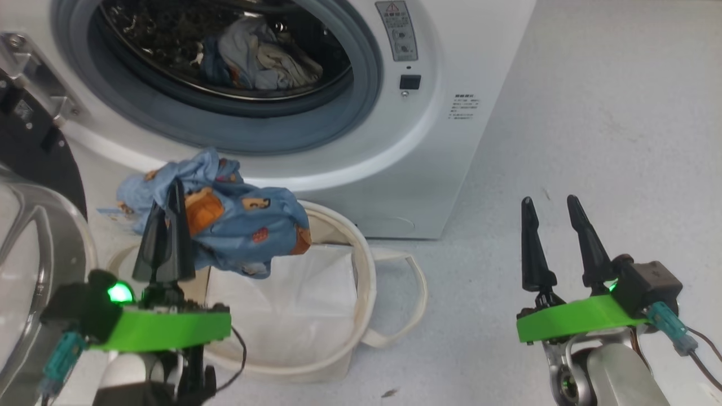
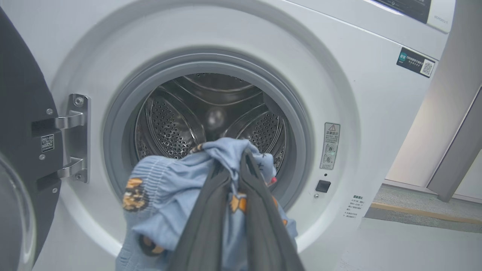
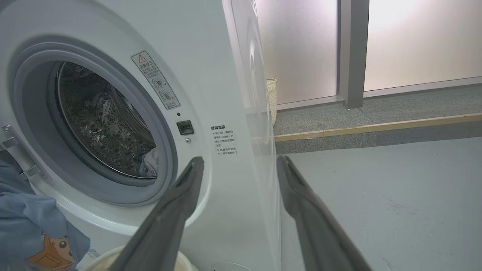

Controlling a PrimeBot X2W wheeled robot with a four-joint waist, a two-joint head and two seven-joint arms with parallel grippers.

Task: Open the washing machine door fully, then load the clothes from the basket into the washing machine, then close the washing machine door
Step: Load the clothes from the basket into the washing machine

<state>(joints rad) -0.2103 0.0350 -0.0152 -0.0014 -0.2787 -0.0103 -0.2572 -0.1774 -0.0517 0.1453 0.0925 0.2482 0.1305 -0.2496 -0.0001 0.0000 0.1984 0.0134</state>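
My left gripper (image 1: 172,194) is shut on a light-blue garment with orange-brown prints (image 1: 242,220), held above the cream canvas basket (image 1: 338,265) and in front of the washing machine (image 1: 451,67). In the left wrist view the same clothes (image 2: 169,203) hang around the closed fingers (image 2: 211,222), in front of the lower part of the drum opening (image 2: 211,113). Other clothes (image 1: 259,56) lie inside the drum. The washing machine door (image 1: 34,152) stands swung open at the left, its hinge (image 2: 73,137) showing. My right gripper (image 1: 551,206) is open and empty, off to the right over the floor.
Pale grey floor (image 1: 592,141) stretches to the right of the machine. A woven cream bin (image 3: 272,98) stands behind the machine by a frosted wall, with a raised step (image 3: 376,130) running across there.
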